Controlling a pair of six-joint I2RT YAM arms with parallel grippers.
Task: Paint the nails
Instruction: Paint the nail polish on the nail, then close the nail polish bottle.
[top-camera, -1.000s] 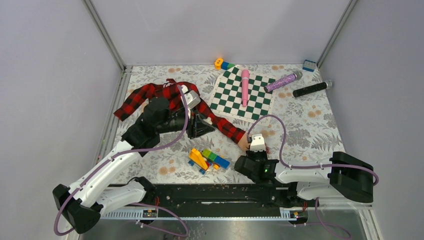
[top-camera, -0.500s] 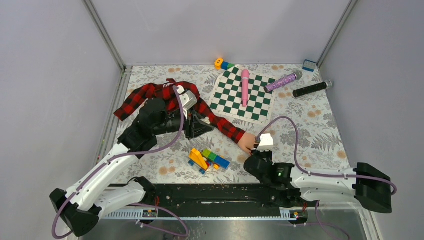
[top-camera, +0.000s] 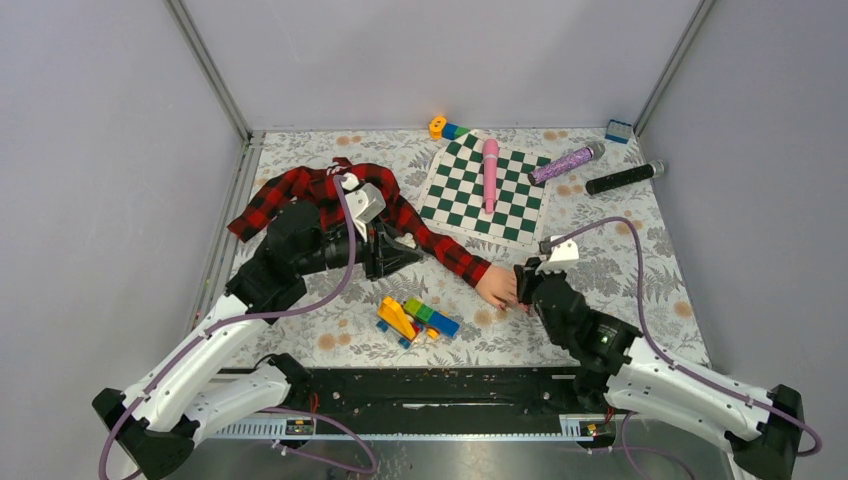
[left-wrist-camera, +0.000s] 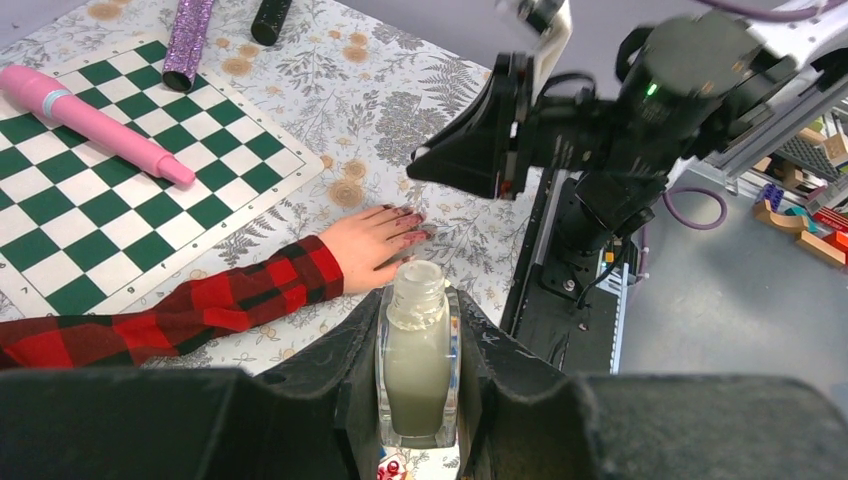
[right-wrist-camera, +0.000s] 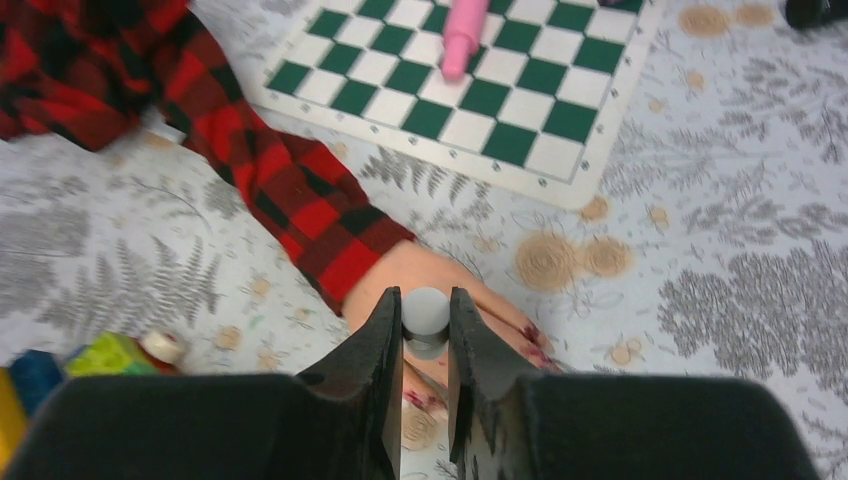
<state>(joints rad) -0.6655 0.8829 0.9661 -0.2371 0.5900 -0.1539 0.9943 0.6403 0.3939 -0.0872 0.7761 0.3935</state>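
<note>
You can read no text, brand or number anywhere. The pale bottle (left-wrist-camera: 417, 365) at six o'clock shows you no legible label.

Soft woven cloth in the plaid sleeve (right-wrist-camera: 300, 200). Smooth, matt pale plastic in the mannequin hand (left-wrist-camera: 365, 245), with gloss on the dark-red nails (left-wrist-camera: 408, 215). Clear, shiny glass in the small bottle (left-wrist-camera: 417, 370). Matt plastic in the grey cap (right-wrist-camera: 427, 312). Rough glitter along the purple tube (top-camera: 565, 162). Glossy plastic in the toy bricks (top-camera: 415, 318). Matt floral print over the tabletop (top-camera: 640, 200).
</note>
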